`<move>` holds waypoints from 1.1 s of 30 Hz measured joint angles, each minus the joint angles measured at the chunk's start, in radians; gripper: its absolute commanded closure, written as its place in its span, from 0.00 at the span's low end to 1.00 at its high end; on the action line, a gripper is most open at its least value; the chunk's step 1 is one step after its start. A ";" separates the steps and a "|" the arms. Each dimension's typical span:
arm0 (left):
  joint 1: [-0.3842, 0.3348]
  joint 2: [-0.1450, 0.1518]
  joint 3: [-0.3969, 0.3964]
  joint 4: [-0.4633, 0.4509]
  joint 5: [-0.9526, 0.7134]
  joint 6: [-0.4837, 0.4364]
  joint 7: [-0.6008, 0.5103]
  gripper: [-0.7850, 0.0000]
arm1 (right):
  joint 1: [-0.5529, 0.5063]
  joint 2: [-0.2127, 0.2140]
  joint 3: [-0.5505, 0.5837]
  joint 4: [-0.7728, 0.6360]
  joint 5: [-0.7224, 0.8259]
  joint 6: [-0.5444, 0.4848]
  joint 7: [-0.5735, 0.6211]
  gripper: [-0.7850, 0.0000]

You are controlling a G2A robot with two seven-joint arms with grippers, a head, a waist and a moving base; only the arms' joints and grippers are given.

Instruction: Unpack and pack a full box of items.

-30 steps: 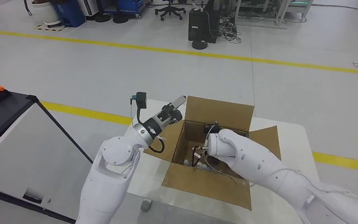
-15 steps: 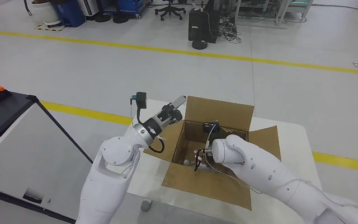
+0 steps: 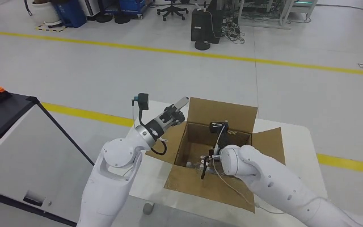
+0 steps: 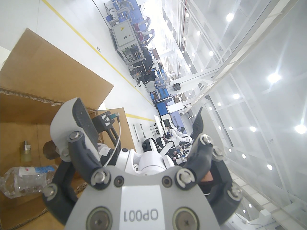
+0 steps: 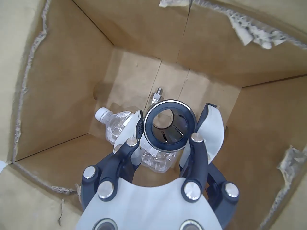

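The right claw (image 5: 174,118) is clamped across a steel ring-ended sleeve (image 5: 168,135), held inside the cardboard box (image 5: 72,56) above a crumpled plastic bottle (image 5: 112,125) (smooth round metal, so it may slip if the grip eases). This looks like the lift-out. It should rise straight through the middle of the opening, clear of the torn flap edges, without dragging the bottle or the small threaded fitting (image 5: 154,95) on the floor beyond. Farther off, the left claw (image 3: 178,105) hangs spread wide, holding nothing, beside the box's flap over the desk (image 3: 295,136).
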 measured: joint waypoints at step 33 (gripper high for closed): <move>0.000 0.000 0.000 0.000 0.000 0.000 0.000 0.00 | -0.111 0.028 0.155 -0.054 -0.154 -0.008 0.112 1.00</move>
